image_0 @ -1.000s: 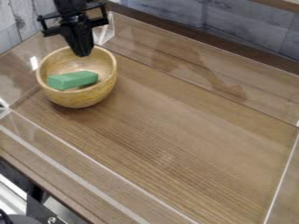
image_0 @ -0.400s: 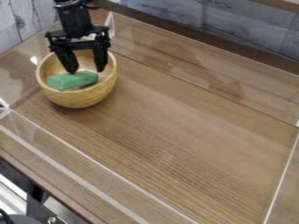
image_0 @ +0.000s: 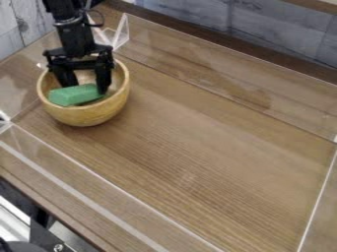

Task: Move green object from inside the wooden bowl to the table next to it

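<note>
- Camera view, counts: one wooden bowl (image_0: 87, 106), one green object (image_0: 74, 95), one tool (image_0: 81, 75) on one dark arm, one worktop (image_0: 198, 148).
- The bowl is round and light tan and stands upright on the worktop near its far left corner.
- The green object lies inside the bowl, on the left part of the paler floor, flat and slightly slanted.
- Nothing else shows in the bowl apart from the tool's tips.
- The tool points almost straight down into the bowl with its jaws spread wide, one finger (image_0: 61, 73) toward the left wall and the other toward the right.
- The green object sits below and between the fingers; the jaws are not closed on it, and whether a tip touches it I cannot tell.
- The tool has hold of nothing.
- Low clear acrylic walls (image_0: 316, 212) run along the worktop's edges; the left and far ones pass near the bowl.
- To the right of the bowl and toward the near edge, the brown wood-grain surface lies bare and broad.
- Beyond the far wall, a grey plank backdrop shows.
</note>
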